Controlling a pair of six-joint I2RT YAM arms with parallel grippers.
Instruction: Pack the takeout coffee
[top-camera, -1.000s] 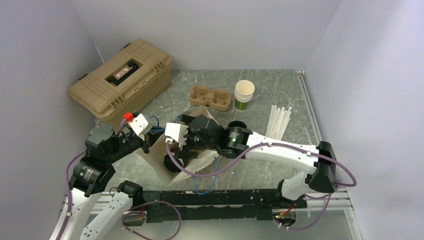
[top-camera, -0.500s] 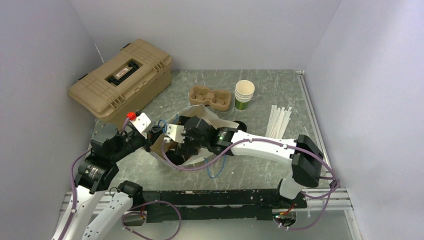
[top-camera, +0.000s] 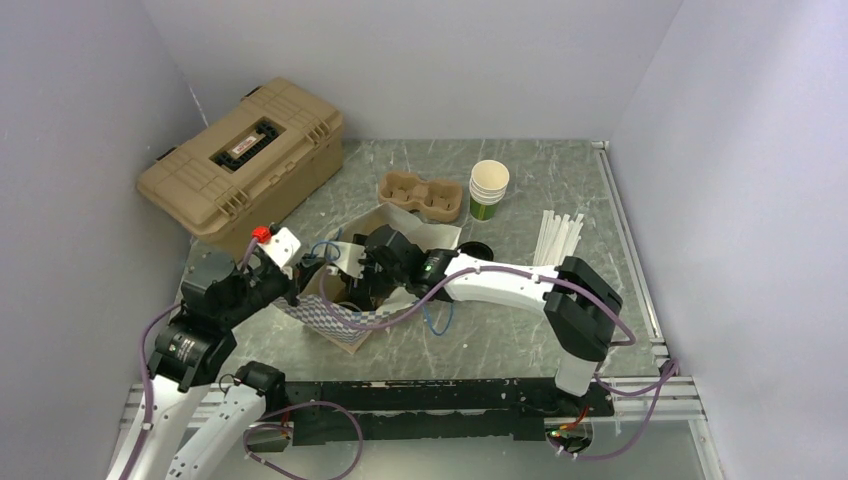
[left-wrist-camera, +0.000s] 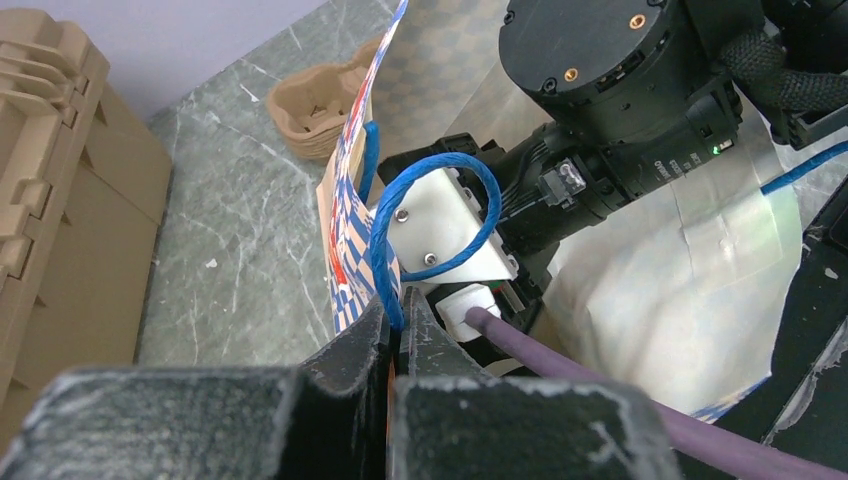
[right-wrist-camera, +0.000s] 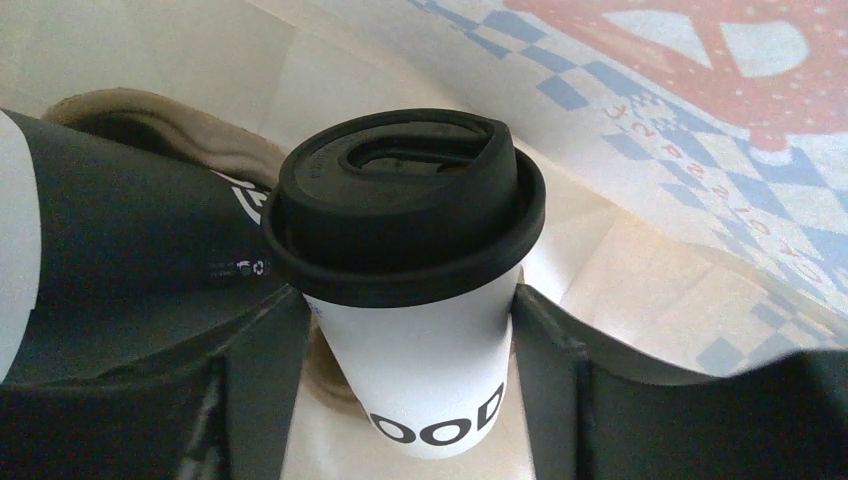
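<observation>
The takeout coffee (right-wrist-camera: 415, 370) is a white paper cup with a black lid (right-wrist-camera: 400, 200). It stands inside the blue-checked paper bag (right-wrist-camera: 700, 120) over a brown cardboard pocket. My right gripper (right-wrist-camera: 410, 320) has one dark finger pressed on each side of the cup just under the lid. In the top view the right gripper (top-camera: 352, 285) reaches into the bag (top-camera: 340, 322) and the cup is hidden. My left gripper (left-wrist-camera: 398, 310) is shut on the bag's rim (left-wrist-camera: 345, 230), holding it at the bag's left side (top-camera: 300, 285).
A dark-sleeved cup (right-wrist-camera: 120, 250) sits beside the coffee inside the bag. A tan toolbox (top-camera: 245, 150) stands at the back left. A cardboard cup carrier (top-camera: 420, 195), stacked cream cups (top-camera: 488, 190), white straws (top-camera: 560, 240) and black lids (top-camera: 478, 250) lie behind and right.
My right arm has pushed left and deeper into the bag, and its jaws have narrowed. The bag has pulled up so its checked side shows. The left gripper has kept its hold.
</observation>
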